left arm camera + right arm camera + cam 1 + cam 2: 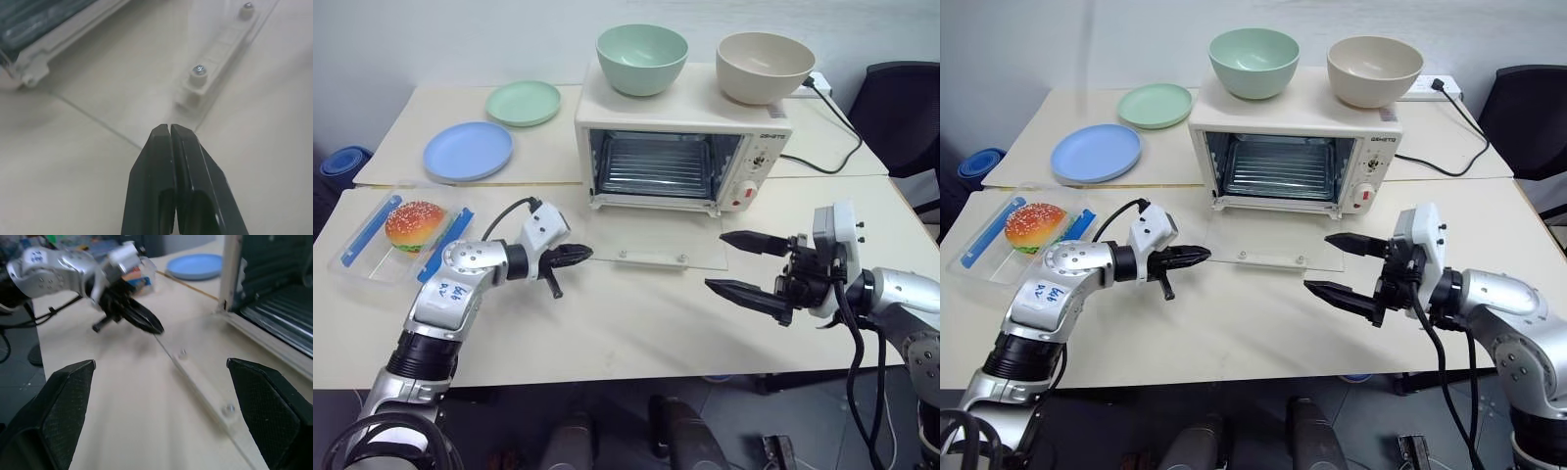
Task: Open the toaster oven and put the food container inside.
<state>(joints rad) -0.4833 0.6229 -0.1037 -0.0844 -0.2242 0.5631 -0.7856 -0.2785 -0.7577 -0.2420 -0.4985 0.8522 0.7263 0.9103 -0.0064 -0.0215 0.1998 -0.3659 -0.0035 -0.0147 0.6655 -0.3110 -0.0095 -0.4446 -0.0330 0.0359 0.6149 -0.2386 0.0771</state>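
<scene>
The cream-white toaster oven (pixel 680 122) stands at the middle back of the table. Its glass door (pixel 651 240) lies flat and open, so the wire rack (pixel 656 166) shows. The food container (pixel 401 235), a clear box with blue clips and a burger inside, rests at the table's left, right beside my left arm. My left gripper (pixel 582 255) is shut and empty, its tip just off the door's front left corner by the white handle (pixel 215 73). My right gripper (pixel 718 260) hovers open and empty to the right of the door, pointing left.
A green bowl (pixel 641 59) and a beige bowl (pixel 764 67) sit on top of the oven. A blue plate (pixel 468 150) and a green plate (pixel 524 103) lie at the back left. A black cable (pixel 832 147) runs right of the oven, near a black chair (pixel 901 108).
</scene>
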